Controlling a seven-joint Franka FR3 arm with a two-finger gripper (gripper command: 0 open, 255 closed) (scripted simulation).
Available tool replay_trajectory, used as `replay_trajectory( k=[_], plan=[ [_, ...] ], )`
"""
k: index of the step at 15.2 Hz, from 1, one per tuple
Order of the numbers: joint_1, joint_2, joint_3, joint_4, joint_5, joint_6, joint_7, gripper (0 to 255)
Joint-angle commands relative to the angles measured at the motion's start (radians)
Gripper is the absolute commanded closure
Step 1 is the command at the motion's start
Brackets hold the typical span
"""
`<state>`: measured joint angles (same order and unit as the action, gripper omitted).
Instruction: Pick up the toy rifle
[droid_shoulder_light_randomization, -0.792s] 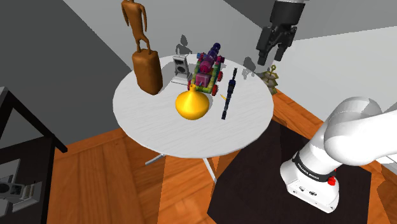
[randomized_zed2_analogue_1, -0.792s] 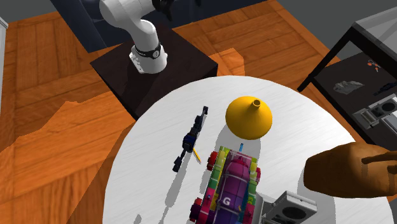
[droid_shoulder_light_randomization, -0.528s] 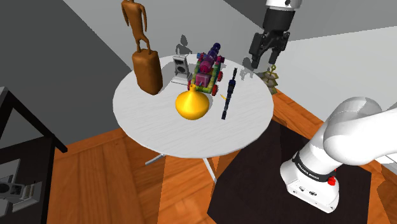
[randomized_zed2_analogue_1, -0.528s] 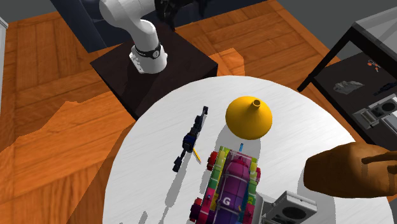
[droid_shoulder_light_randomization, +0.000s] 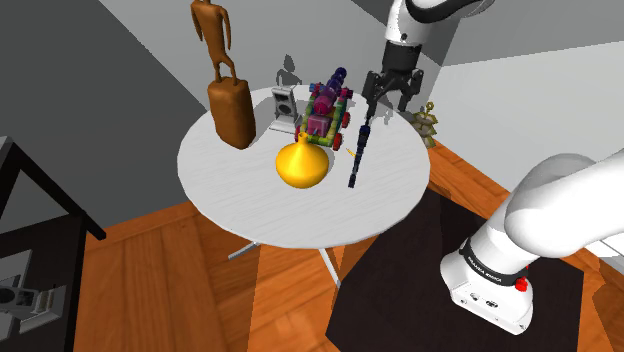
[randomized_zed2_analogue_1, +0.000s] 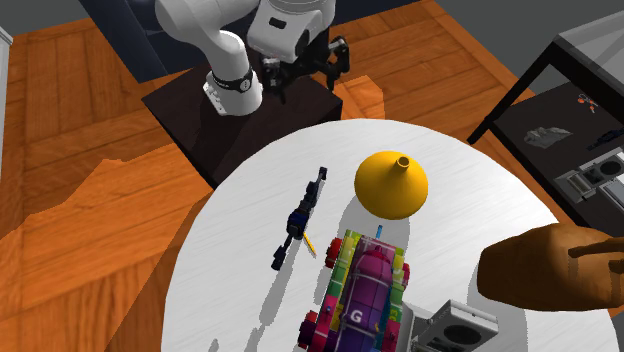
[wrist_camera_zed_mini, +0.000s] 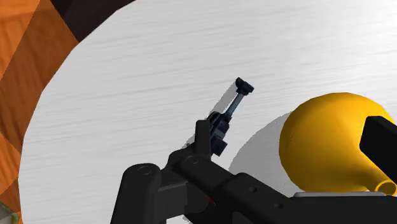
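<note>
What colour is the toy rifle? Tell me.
The toy rifle is blackish navy with a brighter blue midsection, clearest in the second exterior view.

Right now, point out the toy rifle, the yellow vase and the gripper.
toy rifle (droid_shoulder_light_randomization: 359, 148), shoulder view, the middle of its dark body.
yellow vase (droid_shoulder_light_randomization: 303, 166), shoulder view, its round belly.
gripper (droid_shoulder_light_randomization: 388, 101), shoulder view, midway between its open fingertips.
</note>
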<state>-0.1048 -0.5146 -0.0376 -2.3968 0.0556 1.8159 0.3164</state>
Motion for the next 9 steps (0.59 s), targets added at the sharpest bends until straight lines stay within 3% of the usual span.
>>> replay_trajectory(
  k=[1,9],
  plan=[
    [-0.017,0.060,0.001,0.004,-0.008,0.061,0.035,0],
    [-0.082,0.315,-0.017,0.064,-0.049,0.267,0.169,0]
  ],
)
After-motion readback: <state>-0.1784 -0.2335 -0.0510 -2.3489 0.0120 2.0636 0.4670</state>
